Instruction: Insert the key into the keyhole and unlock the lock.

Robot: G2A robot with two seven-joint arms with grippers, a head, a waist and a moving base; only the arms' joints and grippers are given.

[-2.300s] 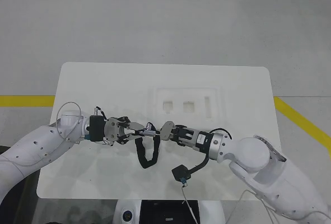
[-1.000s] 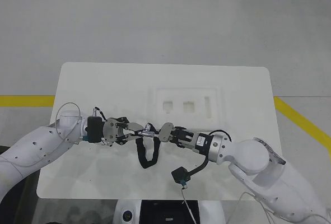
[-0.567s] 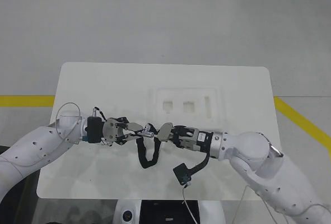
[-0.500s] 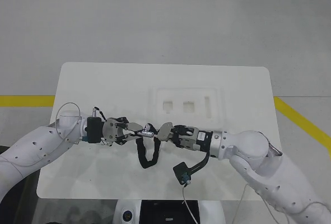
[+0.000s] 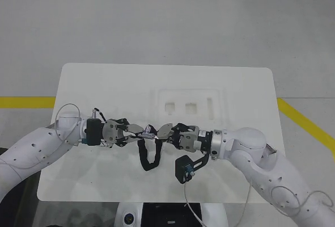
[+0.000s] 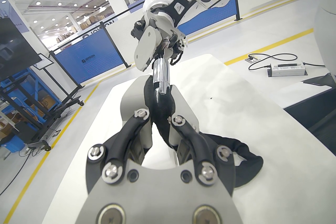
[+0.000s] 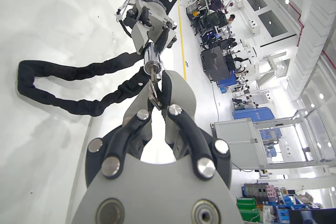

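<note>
Meeting the keyhole (image 7: 152,68) with the tip of the key (image 7: 155,93), in midair well above the desk (image 5: 241,79) and between the two arms. Judging the depth of entry impossible from here, with much of the toothed blade showing outside. Pinching the key flat in the right tool (image 7: 158,89), clenched on it. Bracing the chrome lock (image 6: 161,75) from the opposite side in the left tool (image 6: 157,97), clamped where the barrel joins its black sleeved chain (image 5: 149,158), with the chain's loop drooping onto the desk below. Lining up key and barrel nearly end to end, though seemingly with a slight angle between them. Calling, by this reading, for squaring the blade to the barrel's axis first, then pushing straight along that axis until fully seated, and only then twisting the wrist about the same line. Needing the left tool rigid as the counter-hold, to stop the barrel from spinning with the key. Risking, if turned early or off-axis, a jammed blade or a key slipping in the smooth grip. Leaving the white foam tray (image 5: 190,105) well apart, farther back on the desk.
</note>
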